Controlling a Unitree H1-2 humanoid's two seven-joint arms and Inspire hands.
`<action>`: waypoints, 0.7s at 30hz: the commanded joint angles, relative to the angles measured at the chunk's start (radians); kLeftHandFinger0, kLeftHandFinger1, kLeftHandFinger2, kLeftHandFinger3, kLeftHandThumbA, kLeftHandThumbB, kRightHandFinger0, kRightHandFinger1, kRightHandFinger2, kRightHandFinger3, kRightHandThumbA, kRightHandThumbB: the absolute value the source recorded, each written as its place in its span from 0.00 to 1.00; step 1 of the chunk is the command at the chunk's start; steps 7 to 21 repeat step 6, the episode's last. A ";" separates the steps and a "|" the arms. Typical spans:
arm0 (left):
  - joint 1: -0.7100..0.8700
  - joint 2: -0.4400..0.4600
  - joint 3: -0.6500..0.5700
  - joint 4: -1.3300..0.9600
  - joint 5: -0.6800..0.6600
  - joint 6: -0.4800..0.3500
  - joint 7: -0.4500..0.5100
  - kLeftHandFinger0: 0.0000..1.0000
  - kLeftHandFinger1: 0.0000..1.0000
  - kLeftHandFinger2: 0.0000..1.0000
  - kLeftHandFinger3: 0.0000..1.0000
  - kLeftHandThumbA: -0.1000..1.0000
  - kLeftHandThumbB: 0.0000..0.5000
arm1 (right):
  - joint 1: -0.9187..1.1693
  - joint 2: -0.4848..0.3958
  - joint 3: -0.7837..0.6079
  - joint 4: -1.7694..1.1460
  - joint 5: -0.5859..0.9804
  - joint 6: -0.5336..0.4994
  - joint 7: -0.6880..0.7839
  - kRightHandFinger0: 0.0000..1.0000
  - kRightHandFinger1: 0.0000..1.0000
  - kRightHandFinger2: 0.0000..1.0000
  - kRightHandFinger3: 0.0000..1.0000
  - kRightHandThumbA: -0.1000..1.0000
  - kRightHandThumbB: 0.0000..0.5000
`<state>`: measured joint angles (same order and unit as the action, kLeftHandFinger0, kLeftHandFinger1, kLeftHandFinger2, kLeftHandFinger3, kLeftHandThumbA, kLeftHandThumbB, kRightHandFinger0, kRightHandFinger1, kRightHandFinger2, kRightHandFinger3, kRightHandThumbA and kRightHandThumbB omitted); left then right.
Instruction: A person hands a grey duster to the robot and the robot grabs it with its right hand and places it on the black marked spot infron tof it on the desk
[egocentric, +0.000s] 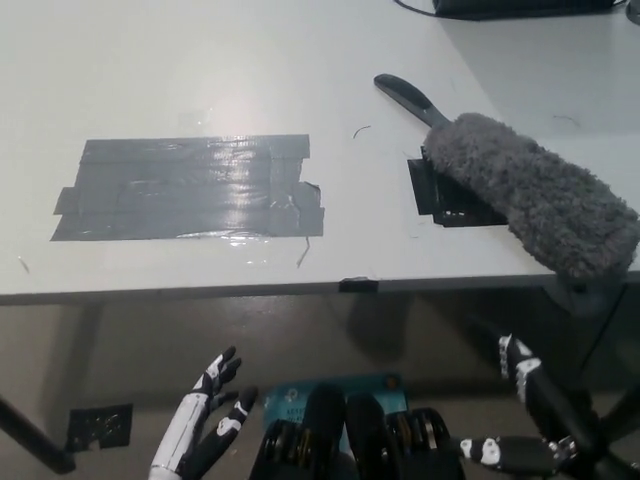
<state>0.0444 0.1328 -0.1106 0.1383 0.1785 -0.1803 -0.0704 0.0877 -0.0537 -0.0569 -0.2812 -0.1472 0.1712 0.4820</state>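
Observation:
The grey fluffy duster (530, 200) lies on the white desk (200, 60) at the right, its black handle (405, 95) pointing to the far left. Its head covers most of the black marked spot (435, 195), and its near end reaches the desk's right front corner. Nothing holds it. My black right hand (530, 420) hangs below the desk's front edge at the bottom right, open and apart from the duster. My white left hand (205, 420) rests low at the bottom left, open and empty.
A wide patch of grey tape strips (190, 188) is stuck to the middle left of the desk. A dark object (520, 6) sits at the far right edge. On the floor under the desk are a teal item (290, 395) and a black plate (98, 425).

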 joint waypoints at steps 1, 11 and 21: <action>-0.005 0.005 -0.002 -0.030 -0.003 -0.066 0.005 0.90 1.00 1.00 1.00 0.80 0.28 | -0.020 0.041 0.021 0.233 -0.075 -0.325 -0.217 1.00 1.00 1.00 1.00 1.00 0.65; -0.019 -0.003 -0.005 -0.026 0.006 -0.059 0.008 0.90 1.00 1.00 1.00 0.83 0.32 | -0.028 0.015 0.029 0.327 -0.069 -0.363 -0.220 1.00 1.00 1.00 1.00 1.00 0.58; -0.019 -0.003 -0.005 -0.026 0.006 -0.059 0.008 0.90 1.00 1.00 1.00 0.83 0.32 | -0.028 0.015 0.029 0.327 -0.069 -0.363 -0.220 1.00 1.00 1.00 1.00 1.00 0.58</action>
